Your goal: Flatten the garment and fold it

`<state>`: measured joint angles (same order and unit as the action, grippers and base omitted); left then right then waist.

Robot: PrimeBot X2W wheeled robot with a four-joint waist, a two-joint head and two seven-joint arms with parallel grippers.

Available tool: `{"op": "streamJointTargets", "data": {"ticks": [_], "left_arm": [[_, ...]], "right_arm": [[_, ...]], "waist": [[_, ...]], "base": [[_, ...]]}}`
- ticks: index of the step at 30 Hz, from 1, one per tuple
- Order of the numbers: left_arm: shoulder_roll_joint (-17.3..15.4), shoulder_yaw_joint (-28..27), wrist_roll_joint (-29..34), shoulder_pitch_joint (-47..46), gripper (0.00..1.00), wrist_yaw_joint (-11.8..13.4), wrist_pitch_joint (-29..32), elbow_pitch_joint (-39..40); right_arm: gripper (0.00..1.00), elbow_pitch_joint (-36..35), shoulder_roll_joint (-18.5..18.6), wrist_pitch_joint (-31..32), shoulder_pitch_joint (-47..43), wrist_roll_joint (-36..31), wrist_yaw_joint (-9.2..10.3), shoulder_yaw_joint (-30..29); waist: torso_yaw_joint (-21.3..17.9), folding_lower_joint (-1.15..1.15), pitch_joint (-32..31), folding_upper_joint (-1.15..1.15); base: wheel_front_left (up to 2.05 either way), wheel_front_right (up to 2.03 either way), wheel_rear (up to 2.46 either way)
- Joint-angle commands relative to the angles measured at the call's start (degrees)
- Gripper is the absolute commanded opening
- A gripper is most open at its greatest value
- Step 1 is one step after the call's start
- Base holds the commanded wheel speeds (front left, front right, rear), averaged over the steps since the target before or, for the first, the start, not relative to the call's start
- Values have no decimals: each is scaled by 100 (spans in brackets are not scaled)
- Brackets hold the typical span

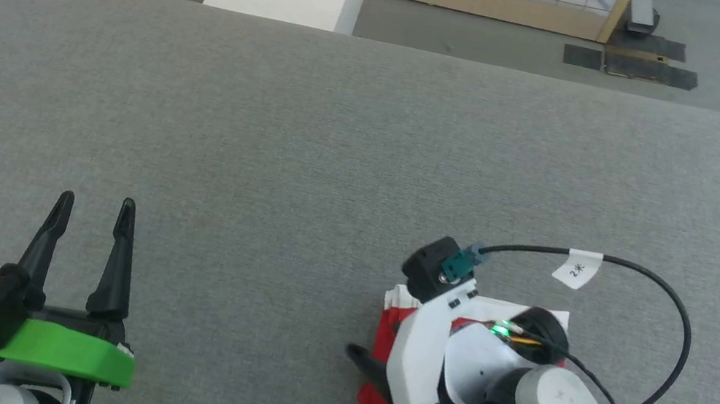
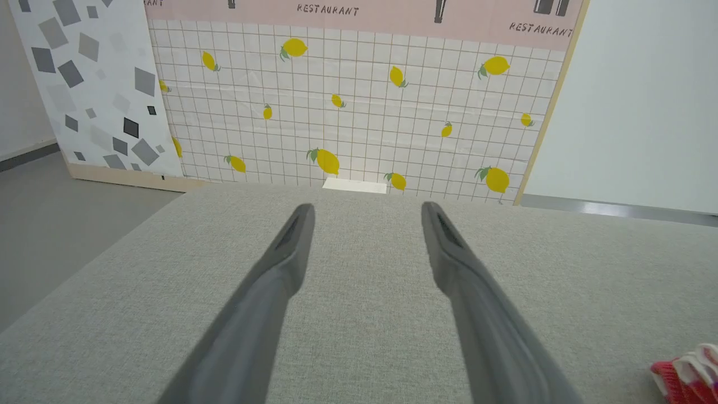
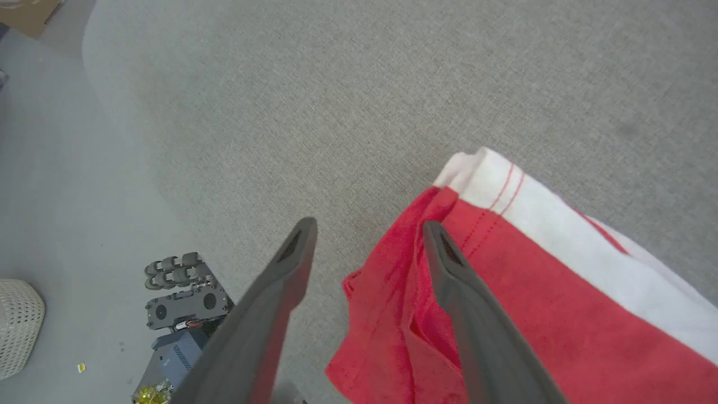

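At the near right edge of the worktop (image 1: pixel 339 154), the garment (image 3: pixel 561 292) lies folded small. Your right claw (image 3: pixel 367 224) hangs over its red edge, fingers apart and gripping nothing, still on the move. Your left claw (image 1: pixel 95 203) rests spread, well apart.

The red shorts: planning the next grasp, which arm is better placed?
Right, likely. The right gripper hangs open over the garment; the left gripper sits open, well aside over the grey surface.
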<state>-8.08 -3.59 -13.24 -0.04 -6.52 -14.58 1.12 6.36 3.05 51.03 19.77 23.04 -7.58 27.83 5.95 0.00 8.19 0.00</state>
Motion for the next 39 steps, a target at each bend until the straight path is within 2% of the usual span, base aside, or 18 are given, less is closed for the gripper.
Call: {"op": "streamJointTargets", "data": {"ticks": [1,4,7,11,13,15,18,24,33,34,36,37,39], "left_arm": [[29,-29,19,-7,100,-22,-41,-2],[22,-59,39,-4,100,-30,-41,22],[25,-83,65,-9,100,-36,-41,67],[35,-137,99,3,100,-38,-41,139],[52,-141,113,13,100,-41,-41,162],[70,-139,125,21,100,-43,-41,186],[81,-142,128,39,100,-49,-41,218],[96,-129,110,20,100,-62,-41,213],[73,-120,107,-9,100,-75,-41,161],[73,-122,105,-6,100,-76,-41,155],[73,-125,104,-6,100,-78,-41,145],[72,-129,105,-4,100,-78,-41,139],[71,-145,107,10,100,-79,-41,134]], "right_arm": [[100,-105,-12,-81,108,198,9,55],[100,-360,-14,-268,180,463,9,44],[100,-592,-15,-509,142,390,9,-324],[100,-766,15,-580,-199,-217,9,-1132],[100,-813,152,-488,-476,-635,9,-1513],[100,-851,263,-384,-775,-1024,9,-1805],[100,-872,224,-287,-1189,-1234,9,-2088],[100,-583,72,-435,-1561,-1234,9,-2206],[100,322,-2,-814,-1378,-1183,9,-1981],[86,421,-5,-842,-1344,-1159,9,-1983],[9,565,-8,-898,-1268,-1145,9,-1979],[0,620,-9,-918,-1234,-1134,9,-1974],[0,693,-10,-946,-1153,-1123,9,-1926]], "waist": [[-86,0,-21,0],[-199,0,-49,0],[-316,0,-102,0],[-455,0,-144,0],[-483,0,-153,0],[-499,0,-145,0],[-507,0,-99,0],[-429,0,12,0],[-296,0,51,0],[-290,0,46,0],[-283,0,42,0],[-286,0,33,0],[-313,0,14,0]], "base": [[0,0,0],[0,0,0],[0,0,0],[0,0,0],[0,0,0],[0,0,0],[0,0,0],[0,0,0],[0,0,0],[0,0,0],[0,0,0],[0,0,0],[0,0,0]]}}
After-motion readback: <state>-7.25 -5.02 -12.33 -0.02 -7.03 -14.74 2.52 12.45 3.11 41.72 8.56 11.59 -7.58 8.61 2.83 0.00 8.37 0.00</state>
